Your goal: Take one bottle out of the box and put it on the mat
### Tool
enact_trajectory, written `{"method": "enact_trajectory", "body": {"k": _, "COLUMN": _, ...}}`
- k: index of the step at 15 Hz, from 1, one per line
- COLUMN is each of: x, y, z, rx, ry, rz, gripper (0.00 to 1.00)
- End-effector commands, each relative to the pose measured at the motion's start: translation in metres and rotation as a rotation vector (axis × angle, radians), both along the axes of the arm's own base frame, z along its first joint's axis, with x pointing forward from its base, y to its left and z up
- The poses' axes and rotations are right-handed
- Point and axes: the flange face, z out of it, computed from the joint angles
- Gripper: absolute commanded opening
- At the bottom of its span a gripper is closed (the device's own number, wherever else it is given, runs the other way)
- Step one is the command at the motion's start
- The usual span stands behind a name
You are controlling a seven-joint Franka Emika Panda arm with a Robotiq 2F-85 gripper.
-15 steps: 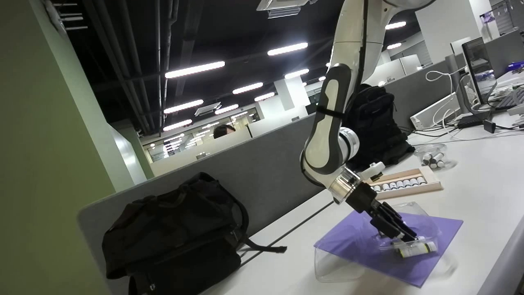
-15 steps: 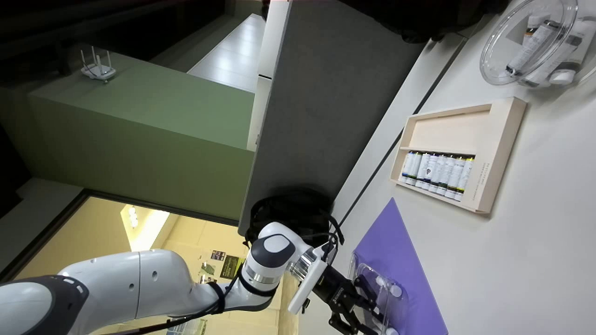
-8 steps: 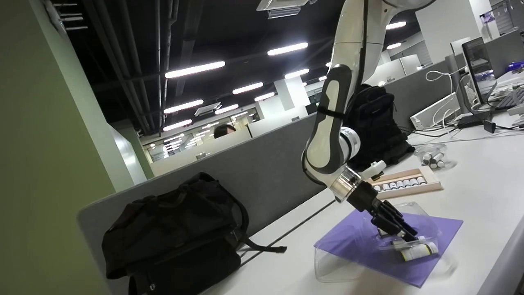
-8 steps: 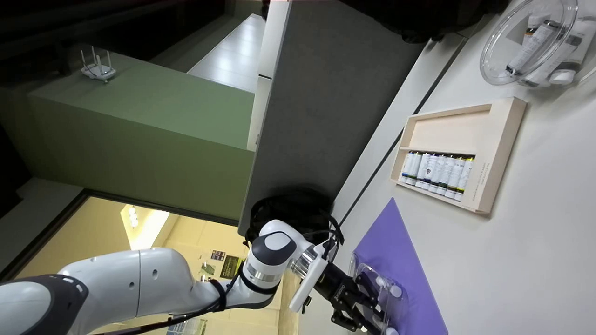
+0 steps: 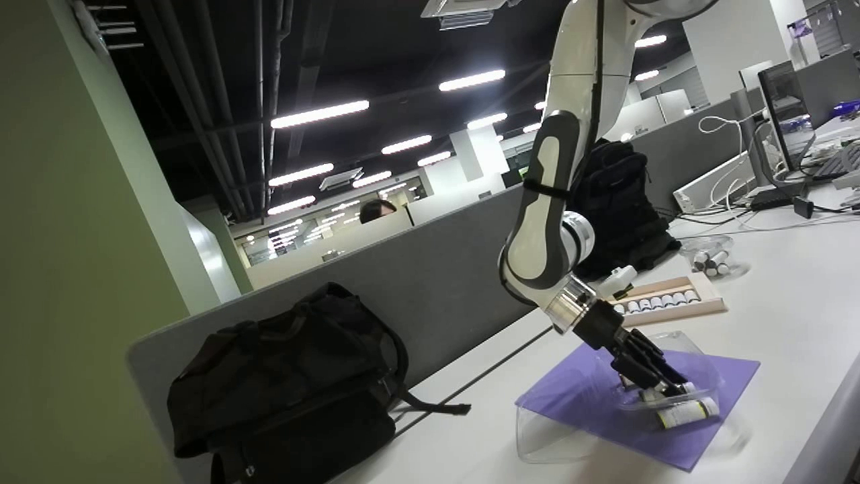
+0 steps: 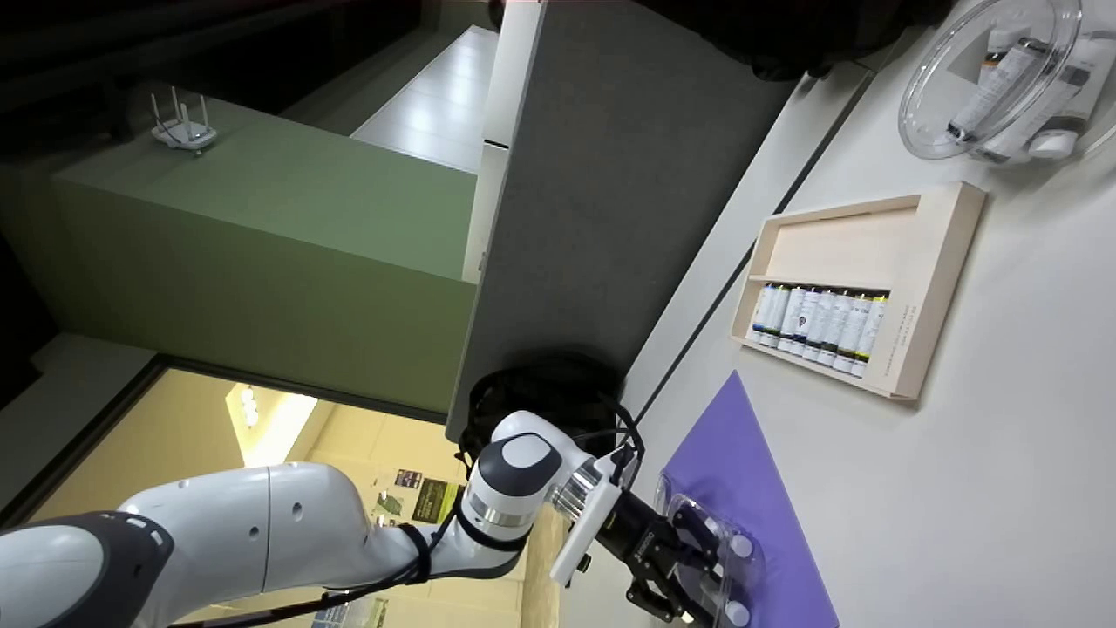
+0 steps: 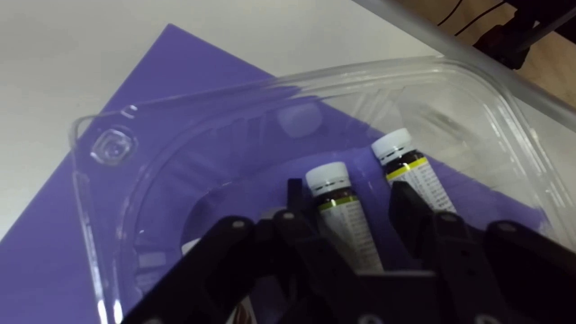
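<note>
Several white-capped bottles lie in a clear plastic box [image 7: 85,234], also in both exterior views [image 5: 685,339] [image 6: 689,506], on the purple mat [image 7: 193,58] [image 5: 736,373] [image 6: 732,427]. My gripper [image 7: 348,198] [image 5: 672,390] [image 6: 711,580] is open inside the clear box. One bottle [image 7: 346,220] lies between its fingers, near the left one; contact cannot be told. A second bottle [image 7: 416,173] lies partly behind the right finger. A third [image 7: 189,245] is mostly hidden at left. The pale wooden box [image 5: 705,296] [image 6: 946,288] holds a row of tubes.
A round clear tub [image 6: 985,87] [image 5: 712,259] with more tubes stands beyond the wooden box. A black backpack [image 5: 289,390] sits at the grey partition [image 5: 430,289]. The desk edge [image 7: 427,36] runs close by the clear box.
My gripper has shifted slightly to the right in both exterior views, staying open. A bottle by the fingers has shifted or turned slightly in the clear box.
</note>
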Motion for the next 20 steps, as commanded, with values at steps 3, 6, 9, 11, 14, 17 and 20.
{"method": "enact_trajectory", "body": {"k": 3, "x": 0.003, "y": 0.001, "z": 0.007, "rx": -0.039, "ry": -0.030, "rz": -0.014, "gripper": 0.09}}
{"method": "enact_trajectory", "body": {"k": 6, "x": 0.007, "y": 0.001, "z": 0.021, "rx": -0.016, "ry": -0.024, "rz": -0.018, "gripper": 0.07}}
{"method": "enact_trajectory", "body": {"k": 9, "x": 0.016, "y": 0.005, "z": 0.057, "rx": -0.007, "ry": -0.053, "rz": -0.028, "gripper": 0.07}}
{"method": "enact_trajectory", "body": {"k": 11, "x": 0.024, "y": 0.007, "z": 0.087, "rx": 0.013, "ry": -0.061, "rz": -0.035, "gripper": 0.07}}
{"method": "enact_trajectory", "body": {"k": 14, "x": 0.044, "y": 0.000, "z": 0.119, "rx": 0.007, "ry": -0.121, "rz": -0.074, "gripper": 0.07}}
{"method": "enact_trajectory", "body": {"k": 17, "x": 0.077, "y": -0.022, "z": 0.128, "rx": -0.036, "ry": -0.231, "rz": -0.105, "gripper": 0.07}}
{"method": "enact_trajectory", "body": {"k": 20, "x": 0.120, "y": -0.058, "z": 0.127, "rx": -0.100, "ry": -0.315, "rz": -0.169, "gripper": 0.07}}
